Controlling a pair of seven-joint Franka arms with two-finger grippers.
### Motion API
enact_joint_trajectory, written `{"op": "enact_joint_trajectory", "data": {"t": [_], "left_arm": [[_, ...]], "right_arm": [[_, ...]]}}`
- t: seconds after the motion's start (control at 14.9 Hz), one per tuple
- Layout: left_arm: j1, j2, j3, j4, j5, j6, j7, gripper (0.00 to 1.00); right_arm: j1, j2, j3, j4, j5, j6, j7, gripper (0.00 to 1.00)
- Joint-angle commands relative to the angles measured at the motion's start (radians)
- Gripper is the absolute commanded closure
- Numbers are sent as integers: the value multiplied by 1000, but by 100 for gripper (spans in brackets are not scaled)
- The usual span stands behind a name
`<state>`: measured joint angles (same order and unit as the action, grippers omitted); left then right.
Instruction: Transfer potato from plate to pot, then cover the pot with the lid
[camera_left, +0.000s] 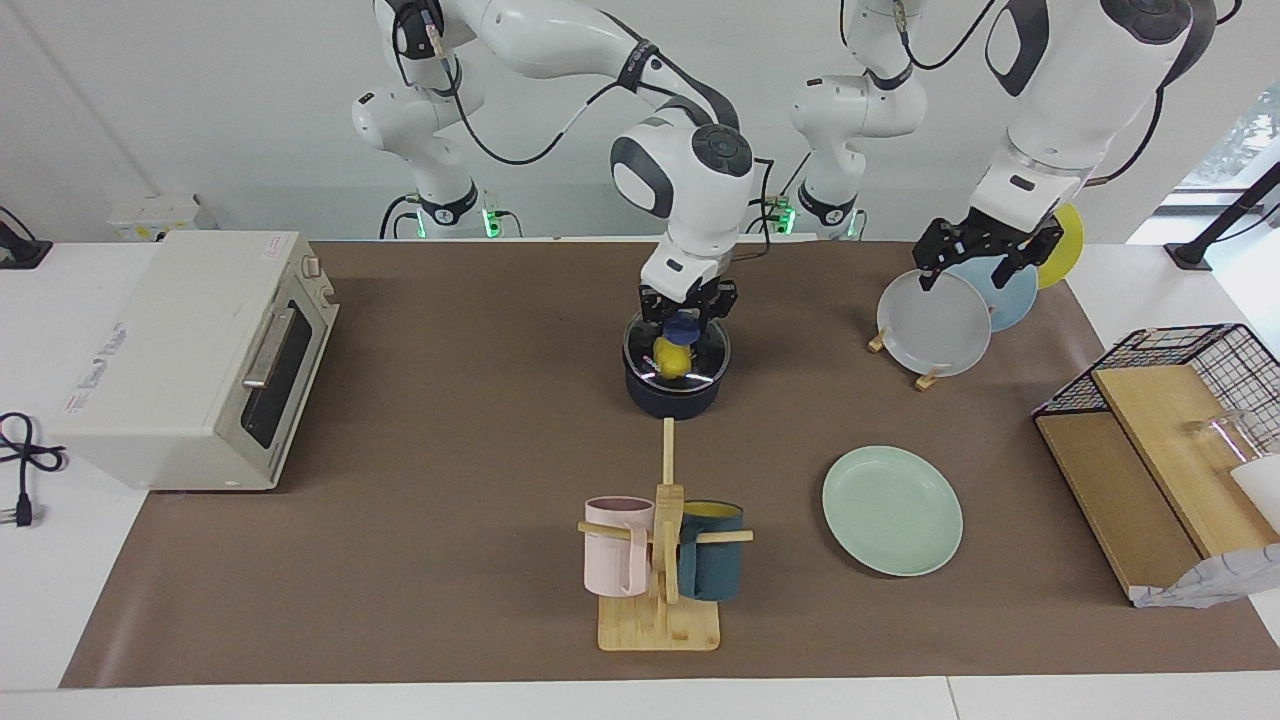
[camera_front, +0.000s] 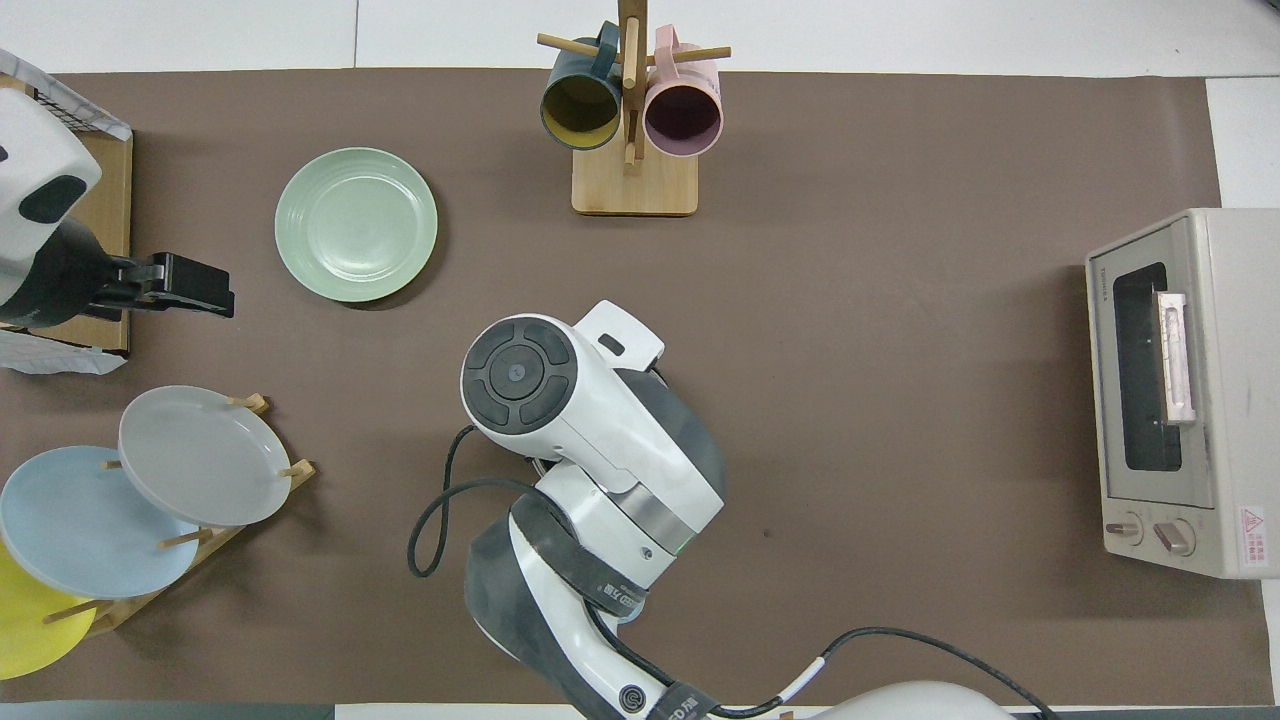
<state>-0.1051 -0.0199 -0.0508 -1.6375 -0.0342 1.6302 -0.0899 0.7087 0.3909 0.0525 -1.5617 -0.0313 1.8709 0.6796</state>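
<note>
One potato in pot, under lid; right gripper clamped on its knob. Left gripper spread wide over rack.

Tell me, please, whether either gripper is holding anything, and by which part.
The right gripper is shut on the lid, by its blue knob, over the pot. The left gripper, over the plate rack, holds nothing.
</note>
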Motion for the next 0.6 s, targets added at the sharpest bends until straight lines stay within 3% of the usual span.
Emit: {"op": "enact_joint_trajectory", "data": {"t": [0.0,0.54], "left_arm": [[27,-20,-24,-24,-16,14,4,0],[16,-20,-15,-24,10,-50,12,0]], "right_arm": [[1,-33,4,-53,-13,57,26,100],[8,-61,4,-150,-21,169,41,100]]}}
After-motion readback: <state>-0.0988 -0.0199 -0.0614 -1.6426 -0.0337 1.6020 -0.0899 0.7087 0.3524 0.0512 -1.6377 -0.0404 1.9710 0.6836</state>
